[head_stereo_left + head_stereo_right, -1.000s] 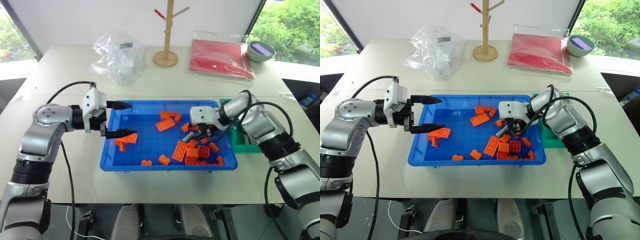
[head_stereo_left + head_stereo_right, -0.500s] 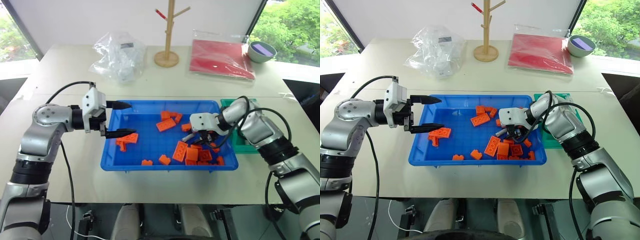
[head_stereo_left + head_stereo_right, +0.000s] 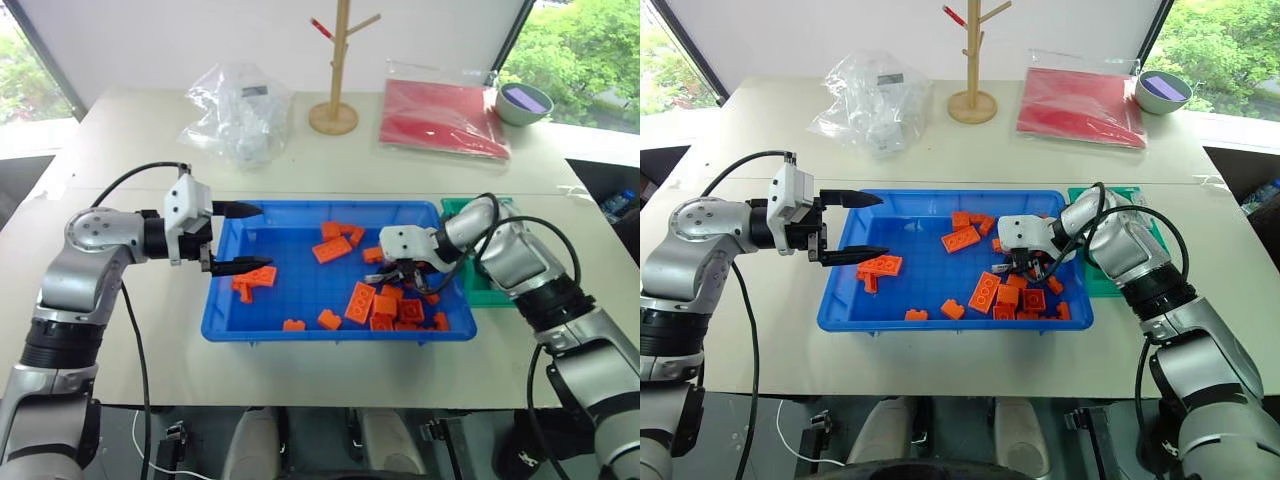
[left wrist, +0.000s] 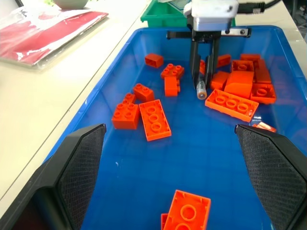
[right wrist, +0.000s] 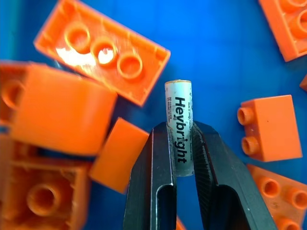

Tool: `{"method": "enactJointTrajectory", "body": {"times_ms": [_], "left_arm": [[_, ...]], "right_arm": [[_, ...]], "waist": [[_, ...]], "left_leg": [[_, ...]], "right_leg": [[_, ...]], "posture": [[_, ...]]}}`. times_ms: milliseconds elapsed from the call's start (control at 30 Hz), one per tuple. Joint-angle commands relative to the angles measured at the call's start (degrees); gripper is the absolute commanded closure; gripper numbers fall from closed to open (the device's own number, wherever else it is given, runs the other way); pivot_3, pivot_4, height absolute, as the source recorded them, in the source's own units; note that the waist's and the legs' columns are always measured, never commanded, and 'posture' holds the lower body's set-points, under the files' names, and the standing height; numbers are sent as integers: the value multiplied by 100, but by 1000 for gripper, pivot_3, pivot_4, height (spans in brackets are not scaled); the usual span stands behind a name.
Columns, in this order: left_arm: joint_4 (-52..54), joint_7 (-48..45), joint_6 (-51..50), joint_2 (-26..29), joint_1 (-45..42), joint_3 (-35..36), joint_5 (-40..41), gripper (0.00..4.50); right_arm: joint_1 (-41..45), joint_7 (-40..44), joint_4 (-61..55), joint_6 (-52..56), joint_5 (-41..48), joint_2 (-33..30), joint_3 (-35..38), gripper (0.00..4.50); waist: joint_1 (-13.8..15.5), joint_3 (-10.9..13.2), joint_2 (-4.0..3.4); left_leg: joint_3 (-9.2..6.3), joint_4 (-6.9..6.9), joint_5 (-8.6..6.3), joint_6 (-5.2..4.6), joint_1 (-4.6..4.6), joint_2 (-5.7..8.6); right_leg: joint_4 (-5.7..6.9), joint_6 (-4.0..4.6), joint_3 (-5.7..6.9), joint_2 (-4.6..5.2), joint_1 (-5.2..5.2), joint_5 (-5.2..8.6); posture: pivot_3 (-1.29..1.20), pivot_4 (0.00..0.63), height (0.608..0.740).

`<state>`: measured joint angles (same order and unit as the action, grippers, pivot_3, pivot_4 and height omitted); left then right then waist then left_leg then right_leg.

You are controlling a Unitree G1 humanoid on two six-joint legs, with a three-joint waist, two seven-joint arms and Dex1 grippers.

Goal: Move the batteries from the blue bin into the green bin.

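Note:
The blue bin point(image 3: 330, 334) lies mid-table with orange bricks scattered in it. At its right side my right gripper point(image 3: 401, 273) points down among the bricks, shut on a battery point(image 5: 178, 120), a silver-white cylinder with black lettering. The battery's free end point(image 4: 201, 89) pokes out below the fingers point(image 5: 160, 158), just above the bin floor. My left gripper point(image 3: 266, 237) hovers open over the bin's left edge, nothing between its fingers point(image 4: 79, 163). The green bin point(image 3: 1102, 281) stands against the blue bin's right side, partly hidden behind my right arm.
Behind the blue bin are a clear plastic bag point(image 3: 235, 108), a wooden peg stand point(image 3: 333, 112), a red folder point(image 3: 440, 118) and a grey bowl point(image 3: 520, 102). Orange bricks point(image 4: 154, 119) crowd closely round the held battery.
My right gripper has tilted a little further down among the bricks and closed on the battery. The left arm has not moved.

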<state>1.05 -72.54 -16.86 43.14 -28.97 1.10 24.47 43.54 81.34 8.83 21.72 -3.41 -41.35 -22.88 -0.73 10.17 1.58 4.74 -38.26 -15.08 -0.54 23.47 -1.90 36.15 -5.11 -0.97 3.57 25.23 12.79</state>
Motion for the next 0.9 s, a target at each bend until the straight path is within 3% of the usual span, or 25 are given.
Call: {"method": "enactJointTrajectory", "body": {"times_ms": [33, 300, 467, 700, 900], "left_arm": [[185, -14, 54, 57, 36, 160, 130, 0], [202, -22, 91, 58, 247, 204, 149, 0], [-12, -65, 106, 76, 136, 181, 140, 0], [-338, 89, -140, 15, -212, 269, 265, 0], [-557, 0, -487, 401, -245, 656, 493, 0]], "right_arm": [[182, -100, -621, 995, 622, -226, 854, 4486], [-100, -1190, -759, 2756, 1284, -1218, 2763, 4486], [-942, -1637, -972, 3022, 1390, -1726, 3244, 4486], [-1444, -2067, -940, 2610, 1525, -1703, 3369, 1164], [-2138, -865, 27, 688, 1802, -2519, 4187, 1164]], "waist": [[2, 0, 0], [22, 0, 0], [-2, 0, 1], [-32, 0, -2], [34, 2, -3]], "left_leg": [[0, 0, 0, 0, 0, 0], [-8, 1, -1, 0, 3, 0], [-10, 2, -1, 0, 3, 1], [-8, 2, -1, -1, -5, -1], [2, 3, -1, -1, 5, 3]], "right_leg": [[0, 0, 0, 1, 0, 0], [-3, 18, 2, 10, 2, 10], [-6, 19, 2, 11, 0, 10], [-2, 11, -9, -1, 4, 6], [-8, -1, -6, 1, 4, 1]], "posture": [[0, 150, 736], [0, 150, 736], [0, 150, 736], [0, 150, 736], [0, 150, 736]]}}
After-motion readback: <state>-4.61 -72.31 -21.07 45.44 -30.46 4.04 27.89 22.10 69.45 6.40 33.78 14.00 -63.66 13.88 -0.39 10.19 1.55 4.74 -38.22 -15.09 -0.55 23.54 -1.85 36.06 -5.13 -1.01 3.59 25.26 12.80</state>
